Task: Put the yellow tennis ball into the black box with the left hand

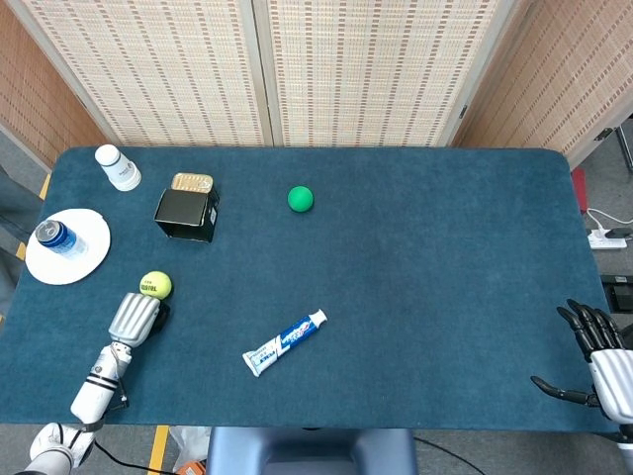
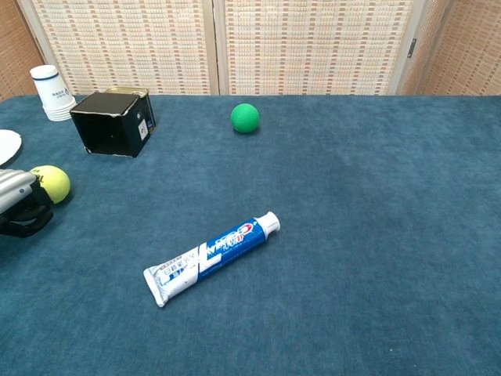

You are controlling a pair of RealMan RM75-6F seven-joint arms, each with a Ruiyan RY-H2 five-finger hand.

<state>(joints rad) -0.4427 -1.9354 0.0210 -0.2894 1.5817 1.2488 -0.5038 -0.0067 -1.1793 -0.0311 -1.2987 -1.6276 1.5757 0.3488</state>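
The yellow tennis ball (image 1: 155,285) (image 2: 52,183) sits at the finger end of my left hand (image 1: 134,319) (image 2: 19,205), which pushes it along near the table's front left. The dark fingers are curled up behind the ball; the silver back of the hand faces up. The black box (image 1: 186,214) (image 2: 113,125) lies further back, its opening facing the front, a short way beyond the ball. My right hand (image 1: 598,356) rests at the front right corner with its fingers spread and nothing in it; only the head view shows it.
A green ball (image 1: 300,199) (image 2: 245,117) lies right of the box. A toothpaste tube (image 1: 285,342) (image 2: 211,258) lies diagonally near the front middle. A white plate (image 1: 84,265) with a blue can, white cups (image 1: 118,167) (image 2: 52,92) and a gold tin (image 1: 192,182) stand at the left.
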